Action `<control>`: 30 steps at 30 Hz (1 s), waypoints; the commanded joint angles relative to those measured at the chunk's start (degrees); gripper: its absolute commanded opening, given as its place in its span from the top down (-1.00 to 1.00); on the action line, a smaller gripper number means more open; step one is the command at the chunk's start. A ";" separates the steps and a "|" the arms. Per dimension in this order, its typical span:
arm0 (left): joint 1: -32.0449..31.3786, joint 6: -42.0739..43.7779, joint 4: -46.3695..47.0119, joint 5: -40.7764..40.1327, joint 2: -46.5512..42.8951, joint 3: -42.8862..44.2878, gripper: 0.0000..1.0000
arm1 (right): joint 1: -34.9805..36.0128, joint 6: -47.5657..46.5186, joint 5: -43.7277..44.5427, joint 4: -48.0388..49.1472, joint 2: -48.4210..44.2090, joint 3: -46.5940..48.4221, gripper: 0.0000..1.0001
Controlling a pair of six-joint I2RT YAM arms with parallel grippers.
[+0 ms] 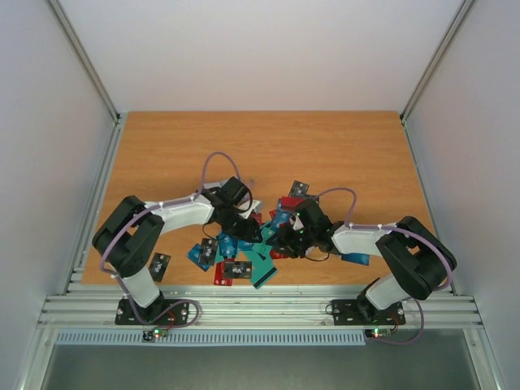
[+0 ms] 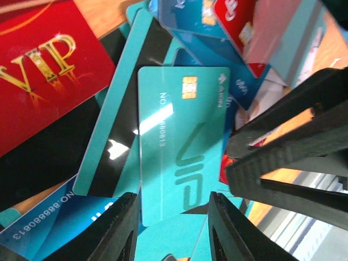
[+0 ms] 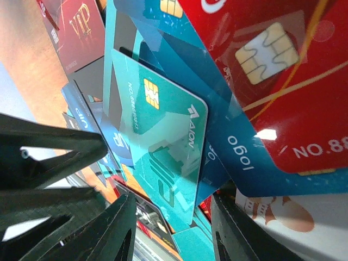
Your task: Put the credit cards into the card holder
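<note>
**Credit cards heaped mid-worktop**

My left tool straddles a teal card, its fingers flush to the card's edges. I cannot tell whether it pinches. My right tool stands spread above a teal card's corner.

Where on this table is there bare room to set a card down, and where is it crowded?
Bare: the table beyond the credit cards, up to the back wall. Crowded: the near middle, between the left arm and right arm.
</note>
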 commanded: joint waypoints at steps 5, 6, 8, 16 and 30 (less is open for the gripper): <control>-0.33 1.67 0.36 -0.68 5.27 1.59 0.32 | 0.30 -1.72 1.22 -0.79 0.95 -1.95 0.22; -0.31 1.74 0.38 -0.51 5.82 1.57 0.33 | 0.32 -1.77 1.15 -0.67 1.08 -1.88 0.21; -0.34 1.76 0.60 0.41 6.74 1.41 0.34 | 0.31 -1.77 0.84 0.02 1.47 -1.71 0.22; -2.63 0.50 1.31 1.65 6.59 0.39 0.36 | 0.31 -1.95 -0.01 2.26 2.90 -1.42 0.27; -4.39 -7.05 6.64 5.73 4.63 -2.44 0.40 | 0.36 -2.40 -0.24 3.34 1.90 -2.01 0.41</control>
